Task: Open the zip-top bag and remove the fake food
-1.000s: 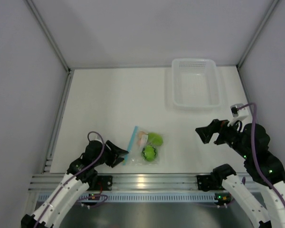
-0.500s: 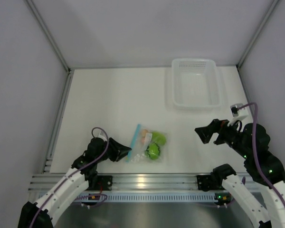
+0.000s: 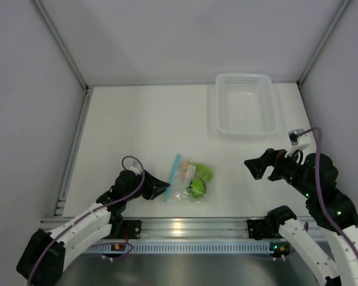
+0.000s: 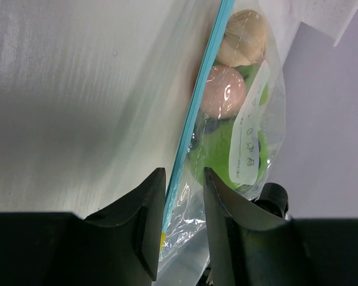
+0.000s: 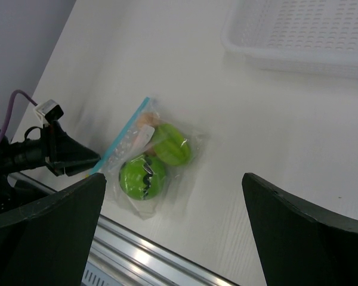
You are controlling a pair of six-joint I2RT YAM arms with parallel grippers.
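The zip-top bag (image 3: pixel 191 182) lies on the white table near the front edge, its light blue zip strip (image 3: pixel 173 171) facing left. Inside it are the fake food pieces: a green ball with a dark zigzag (image 5: pixel 142 177), a lime-green oval (image 5: pixel 172 145) and peach bits (image 4: pixel 224 92). My left gripper (image 3: pixel 162 189) lies low at the bag's near left corner. In the left wrist view (image 4: pixel 185 173) its jaws stand narrowly apart, with the near end of the zip strip (image 4: pixel 206 89) and a clear corner between them. My right gripper (image 3: pixel 256 168) hovers wide open and empty, right of the bag (image 5: pixel 149 167).
A white translucent basket (image 3: pixel 244 104) stands at the back right, also in the right wrist view (image 5: pixel 298 36). An aluminium rail (image 3: pixel 179 226) runs along the front edge, just below the bag. Grey walls enclose the table on three sides.
My left gripper has slid right along the table up to the bag's zip corner. The bag has shifted a little to the right. The right arm has not moved.
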